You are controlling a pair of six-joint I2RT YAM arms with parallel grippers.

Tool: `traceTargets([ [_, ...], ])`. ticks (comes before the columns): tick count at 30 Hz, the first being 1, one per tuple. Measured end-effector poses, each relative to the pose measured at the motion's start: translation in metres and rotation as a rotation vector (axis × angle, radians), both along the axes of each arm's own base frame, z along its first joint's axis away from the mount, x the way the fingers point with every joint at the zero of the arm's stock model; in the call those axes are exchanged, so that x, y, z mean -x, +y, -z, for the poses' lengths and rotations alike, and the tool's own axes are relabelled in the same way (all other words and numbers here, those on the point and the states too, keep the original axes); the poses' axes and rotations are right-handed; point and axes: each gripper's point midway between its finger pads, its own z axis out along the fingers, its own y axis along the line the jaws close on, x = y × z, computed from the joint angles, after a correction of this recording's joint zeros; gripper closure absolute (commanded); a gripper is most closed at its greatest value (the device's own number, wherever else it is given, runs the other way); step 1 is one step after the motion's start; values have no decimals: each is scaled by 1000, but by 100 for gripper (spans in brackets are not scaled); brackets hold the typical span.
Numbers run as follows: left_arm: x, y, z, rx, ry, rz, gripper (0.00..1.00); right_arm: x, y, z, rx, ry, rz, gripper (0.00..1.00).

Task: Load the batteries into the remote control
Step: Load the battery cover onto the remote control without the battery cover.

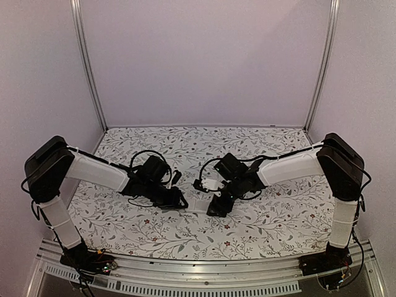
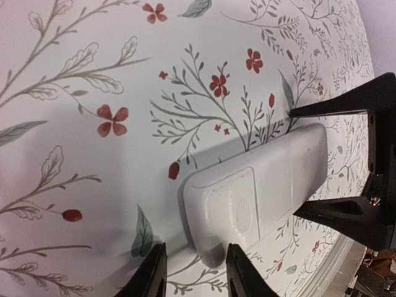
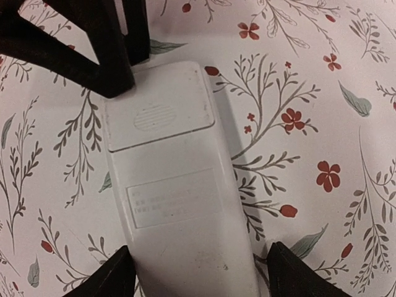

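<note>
The remote control lies back up on the floral cloth between my two grippers, its white battery cover closed. My left gripper stands open at the cover end, the remote's rounded tip just between its fingertips and right up against the right one. My right gripper is open astride the other end of the remote. Its left finger is close against the remote's edge, and its right finger stands apart from it. No batteries are in view.
The floral tablecloth covers the table. Pale walls and two aluminium posts close in the back and sides. Both arms reach inward from the near corners, and their fingertips face each other over the remote.
</note>
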Motion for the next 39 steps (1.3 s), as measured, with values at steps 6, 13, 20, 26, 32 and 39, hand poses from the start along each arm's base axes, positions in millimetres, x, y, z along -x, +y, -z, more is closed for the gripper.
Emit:
traceTargets([
  [6, 3, 1, 1, -24, 1, 23, 77, 0, -4, 0, 4, 22, -9, 34],
  [13, 5, -7, -3, -23, -5, 52, 87, 6, -4, -1, 7, 45, -40, 47],
  [20, 4, -11, -3, -16, -2, 56, 90, 7, -4, -1, 8, 57, -59, 69],
  [26, 2, -18, -2, 2, 6, 65, 91, 9, -6, -1, 19, 69, -74, 81],
  [32, -1, -30, -1, 39, 17, 86, 92, 10, -14, 0, 50, 86, -82, 91],
  [39, 0, -38, -2, 82, 23, 102, 85, 10, -21, 0, 76, 92, -98, 86],
])
